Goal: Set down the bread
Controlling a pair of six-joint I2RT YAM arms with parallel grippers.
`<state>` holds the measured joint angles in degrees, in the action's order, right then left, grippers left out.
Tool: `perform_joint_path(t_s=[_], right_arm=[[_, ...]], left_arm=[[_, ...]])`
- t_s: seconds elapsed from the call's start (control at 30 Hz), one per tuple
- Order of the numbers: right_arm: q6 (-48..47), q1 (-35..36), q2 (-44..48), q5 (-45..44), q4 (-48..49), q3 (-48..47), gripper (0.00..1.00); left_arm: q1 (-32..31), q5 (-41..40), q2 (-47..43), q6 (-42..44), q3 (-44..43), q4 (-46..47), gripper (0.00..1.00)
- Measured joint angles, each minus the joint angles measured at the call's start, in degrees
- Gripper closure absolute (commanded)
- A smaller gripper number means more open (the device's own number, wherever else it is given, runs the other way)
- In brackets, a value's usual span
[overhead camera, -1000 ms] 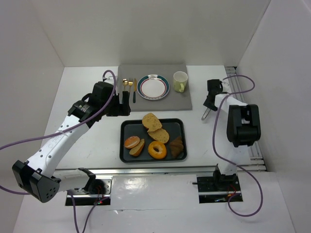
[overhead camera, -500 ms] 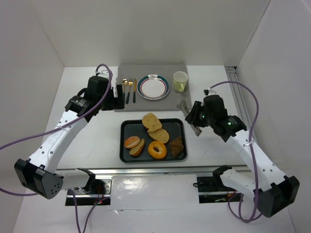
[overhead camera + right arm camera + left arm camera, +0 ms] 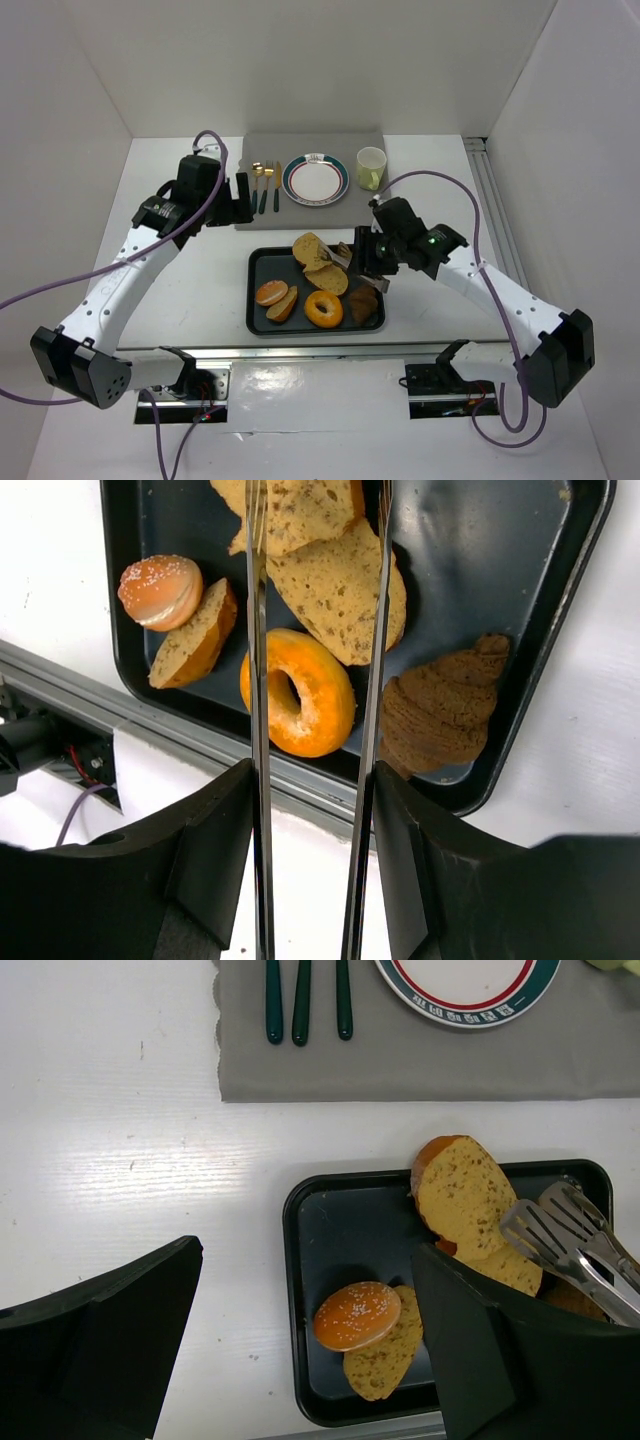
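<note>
Right claw (image 3: 375,258) swung tongs (image 3: 540,1232) over tray (image 3: 265,268); tongs spread wider.

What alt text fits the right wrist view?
Tongs, held between the fingers, reach over a black tray, their two arms apart above two bread slices. Also on the tray: a bagel, a sesame bun, a third slice and a dark pastry.
</note>
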<state>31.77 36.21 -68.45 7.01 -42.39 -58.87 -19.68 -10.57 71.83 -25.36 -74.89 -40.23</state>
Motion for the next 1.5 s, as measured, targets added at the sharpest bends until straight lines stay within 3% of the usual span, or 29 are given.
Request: perform_joint_path(t_s=[0.33,0.63,0.73,1.1,1.23,1.5], right_arm=[[-1.75,-2.08,-2.86,3.74,3.02,0.74,0.44],[-4.15,-2.43,-4.44,4.57,3.67,0.85,0.72],[-4.52,-2.71,-4.28,4.44,2.64,-0.20,0.77],[-5.68,-3.50,-4.87,1.05,-1.40,-13.07,0.78],[-5.88,-5.64,-11.17,-0.87,3.37,-18.21,0.78],[-7.30,-10.10,-35.10,-3.85,12.31,-32.15,0.78]], left_arm=[[0.00,0.39,-0.13,-0.02,0.83,0.26,0.01],[0.00,0.83,-0.50,-0.02,1.86,0.79,0.01],[0.00,0.87,-0.52,-0.02,2.10,0.79,0.01],[0.74,0.81,-1.53,0.00,2.10,0.83,0.01],[1.18,0.79,-2.58,-0.02,2.10,0.81,0.01],[2.49,0.76,-4.61,0.02,2.10,-0.04,0.01]])
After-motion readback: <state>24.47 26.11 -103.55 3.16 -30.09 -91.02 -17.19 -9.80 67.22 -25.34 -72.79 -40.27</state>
